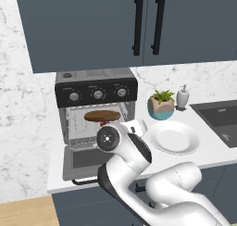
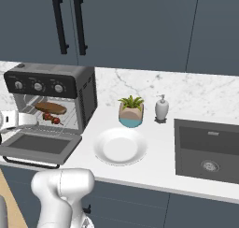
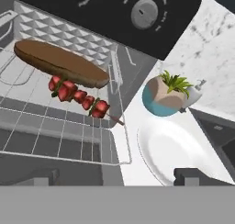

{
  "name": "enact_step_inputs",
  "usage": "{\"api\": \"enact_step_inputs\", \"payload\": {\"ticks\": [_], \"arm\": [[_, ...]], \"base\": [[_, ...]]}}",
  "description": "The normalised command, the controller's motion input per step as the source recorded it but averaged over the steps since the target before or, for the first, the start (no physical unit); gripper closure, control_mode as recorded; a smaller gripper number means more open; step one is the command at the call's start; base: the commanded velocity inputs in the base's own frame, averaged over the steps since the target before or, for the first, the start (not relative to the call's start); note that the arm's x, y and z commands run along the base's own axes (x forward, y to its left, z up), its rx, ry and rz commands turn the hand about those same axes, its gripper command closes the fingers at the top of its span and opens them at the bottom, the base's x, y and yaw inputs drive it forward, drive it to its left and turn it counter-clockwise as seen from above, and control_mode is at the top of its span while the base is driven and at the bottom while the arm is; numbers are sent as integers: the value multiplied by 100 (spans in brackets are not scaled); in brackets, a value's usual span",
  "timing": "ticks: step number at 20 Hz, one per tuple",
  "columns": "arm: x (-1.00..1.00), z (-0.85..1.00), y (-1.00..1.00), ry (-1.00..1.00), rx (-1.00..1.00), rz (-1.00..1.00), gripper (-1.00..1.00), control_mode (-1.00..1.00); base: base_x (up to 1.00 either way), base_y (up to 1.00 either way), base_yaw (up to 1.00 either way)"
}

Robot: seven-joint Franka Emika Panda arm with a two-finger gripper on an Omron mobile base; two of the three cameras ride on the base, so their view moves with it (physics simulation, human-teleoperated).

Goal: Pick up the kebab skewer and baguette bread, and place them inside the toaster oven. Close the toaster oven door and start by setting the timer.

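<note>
The robot's two-finger gripper [image 3: 114, 178], jaws spread wide and empty, hovers before the boxy grey-and-black toaster oven [image 1: 96, 110]. Inside, on the wire rack [image 3: 59, 126], the brown baguette bread [image 3: 60, 63] lies touching the red-chunked kebab skewer [image 3: 81, 97]. The grey-framed door [image 2: 41, 145] hangs open beside a white plate [image 2: 120, 146].

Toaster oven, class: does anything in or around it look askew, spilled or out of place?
Nothing is spilled or damaged. The kebab skewer lies slanted on the rack against the baguette bread, its tip pointing to the rack's right side edge. The toaster oven door hangs open.
</note>
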Motion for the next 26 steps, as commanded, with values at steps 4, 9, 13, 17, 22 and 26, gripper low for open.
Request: {"api": "enact_step_inputs", "payload": {"ticks": [4,9,13,17,22,26], "arm": [[1,-1,-6,-6,29,-15,-100,-100],[0,-15,-12,-10,38,0,-100,-100],[1,-33,-8,-9,26,10,-100,-100],[0,-26,3,-4,1,9,-100,-100],[0,-16,14,-4,-3,3,-100,-100],[0,-1,6,0,0,1,-100,-100]], "base": [[0,0,0],[0,0,0],[0,0,0],[0,0,0],[0,0,0],[0,0,0]]}}
